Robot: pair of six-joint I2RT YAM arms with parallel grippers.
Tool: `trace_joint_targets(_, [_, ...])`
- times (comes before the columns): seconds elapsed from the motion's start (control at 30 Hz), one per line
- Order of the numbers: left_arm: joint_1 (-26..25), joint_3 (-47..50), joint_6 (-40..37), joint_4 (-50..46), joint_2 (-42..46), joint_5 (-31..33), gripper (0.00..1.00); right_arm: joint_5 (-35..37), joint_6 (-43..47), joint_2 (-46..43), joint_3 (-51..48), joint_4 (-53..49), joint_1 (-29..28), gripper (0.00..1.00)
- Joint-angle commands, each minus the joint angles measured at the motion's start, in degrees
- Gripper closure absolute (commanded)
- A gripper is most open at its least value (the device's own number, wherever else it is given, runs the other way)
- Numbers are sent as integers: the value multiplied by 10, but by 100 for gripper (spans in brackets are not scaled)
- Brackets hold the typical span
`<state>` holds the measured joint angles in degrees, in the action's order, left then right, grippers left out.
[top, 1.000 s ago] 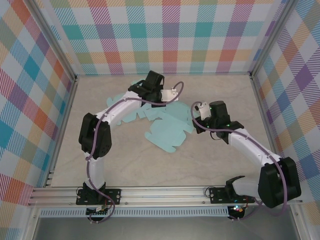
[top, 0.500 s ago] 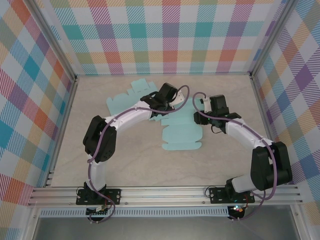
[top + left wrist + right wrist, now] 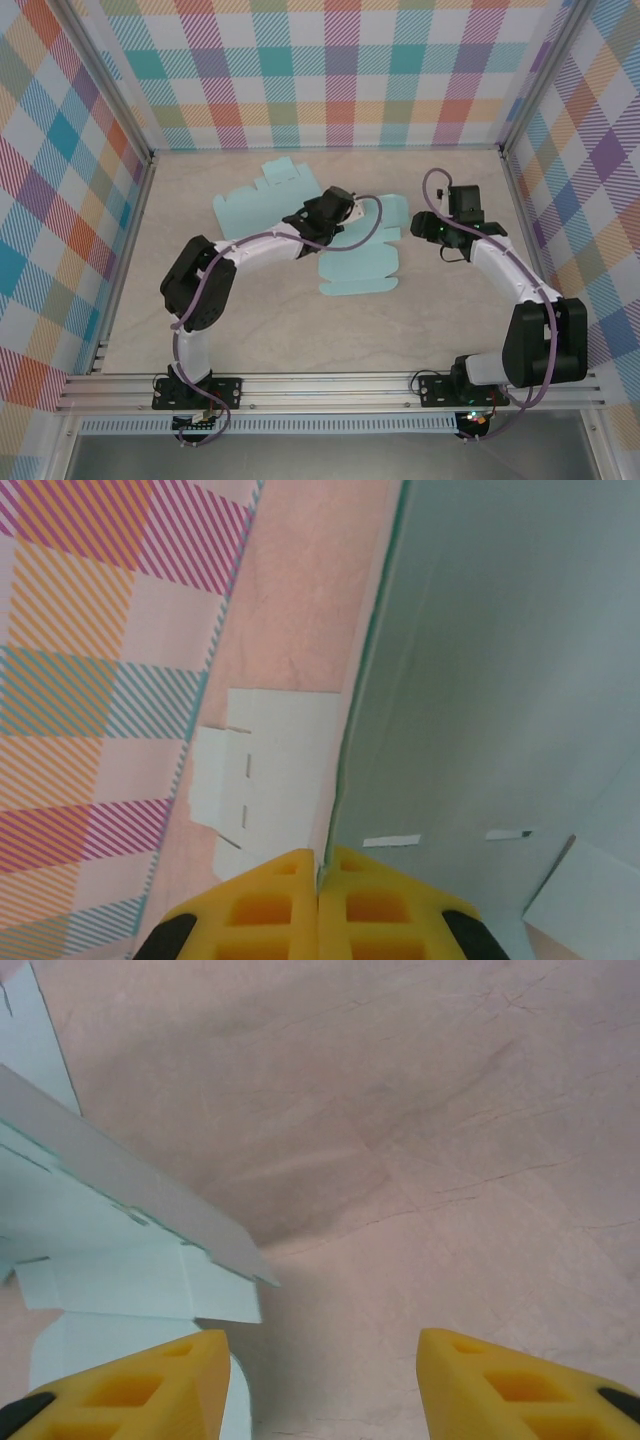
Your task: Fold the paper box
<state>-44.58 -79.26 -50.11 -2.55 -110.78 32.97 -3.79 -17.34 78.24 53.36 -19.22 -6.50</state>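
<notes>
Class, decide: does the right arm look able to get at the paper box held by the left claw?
Probably yes. The right claw stands open just beside the paper box, with bare table between them, and the left claw pinches it farther left.

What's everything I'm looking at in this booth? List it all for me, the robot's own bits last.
Flat box blank: one, pale teal, lying at the table's back left.
Held box blank: one, pale teal, mid-table, an edge pinched by the left gripper.
Table: one, beige stone pattern, under everything.
Walls: three, pastel plaid, at the left, back and right.
Metal rail: one, silver, near edge, carrying the arm bases.
Cables: purple, running along each arm.
Left arm: one, white and black, reaching to mid-table.
Right arm: one, white and black, right side.
Left gripper: yellow fingers, shut on the held box blank.
Right gripper: yellow fingers, open, over bare table beside the blank.
</notes>
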Motion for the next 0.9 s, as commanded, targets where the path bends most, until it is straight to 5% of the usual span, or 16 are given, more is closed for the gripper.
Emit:
trace_joint_targets(0.0, [-24,23,-82,154,-6,78,100,-40,-46,-8,15,-20,8,47])
trace_joint_targets(0.27, [-29,36,-124,248,-37,126,100,-62,-83,-10,16,-42,17,49])
trace_joint_targets(0.5, [-29,24,-117,239,-56,125,100,-183,-150,-15,-51,59,17,52])
trace_joint_targets(0.87, [-29,42,-75,217,-27,107,100,-214,-162,139,2,161,18,73])
